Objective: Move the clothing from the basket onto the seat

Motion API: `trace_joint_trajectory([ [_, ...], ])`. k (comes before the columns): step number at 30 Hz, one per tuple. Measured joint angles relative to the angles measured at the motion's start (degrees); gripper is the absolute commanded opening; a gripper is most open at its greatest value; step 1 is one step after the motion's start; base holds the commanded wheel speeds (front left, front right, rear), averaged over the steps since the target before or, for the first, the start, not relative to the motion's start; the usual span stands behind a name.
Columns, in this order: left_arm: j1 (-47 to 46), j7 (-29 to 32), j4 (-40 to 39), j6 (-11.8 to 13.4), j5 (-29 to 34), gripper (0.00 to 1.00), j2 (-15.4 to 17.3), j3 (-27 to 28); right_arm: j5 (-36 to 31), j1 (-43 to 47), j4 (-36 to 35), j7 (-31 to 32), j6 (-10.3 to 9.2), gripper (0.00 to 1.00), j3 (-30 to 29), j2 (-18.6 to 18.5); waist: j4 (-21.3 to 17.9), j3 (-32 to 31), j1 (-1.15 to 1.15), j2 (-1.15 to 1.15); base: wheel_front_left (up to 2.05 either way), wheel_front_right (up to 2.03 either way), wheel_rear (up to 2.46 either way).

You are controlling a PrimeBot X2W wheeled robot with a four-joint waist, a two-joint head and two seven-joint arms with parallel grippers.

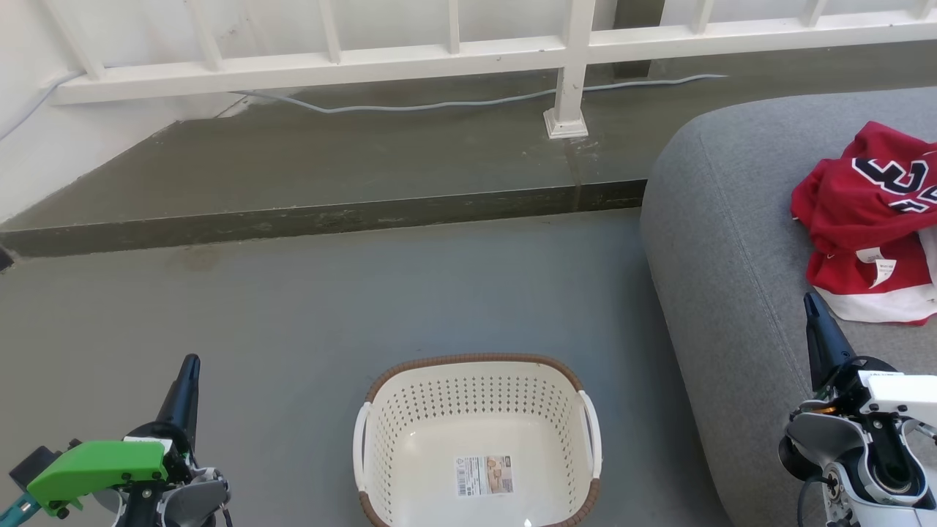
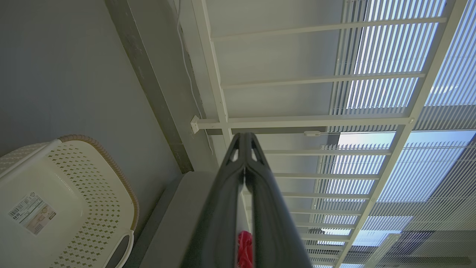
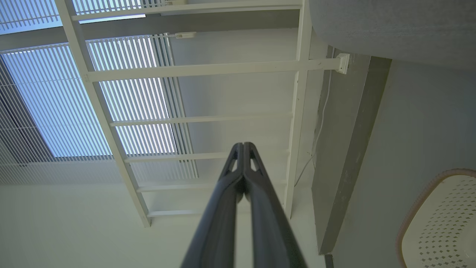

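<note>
Lying crumpled on the seat (image 1: 732, 219) right of the empty basket (image 1: 476, 360), the clothing (image 1: 856, 212) is judged soft and light, best pinched at a raised fold. The left gripper (image 1: 192, 361) and right gripper (image 1: 809, 300) are seen clenched on nothing.

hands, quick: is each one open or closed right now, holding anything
left hand: closed, holding nothing
right hand: closed, holding nothing

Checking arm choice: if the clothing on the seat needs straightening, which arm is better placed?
Probably right. The right gripper is by the seat, close to the clothing; the left gripper is left of the empty basket, over the floor. Both have their jaws shut.
</note>
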Motion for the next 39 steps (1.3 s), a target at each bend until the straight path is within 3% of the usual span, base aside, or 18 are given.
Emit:
trace_joint_trajectory([
  [39,0.0,0.15,-0.07,0.0,0.01,0.0,-0.1,0.44,0.0,0.0,-0.02,0.26,0.0,0.0,-0.09,0.11,0.0,0.01,0.0,0.0,0.0,0.0,0.0],
])
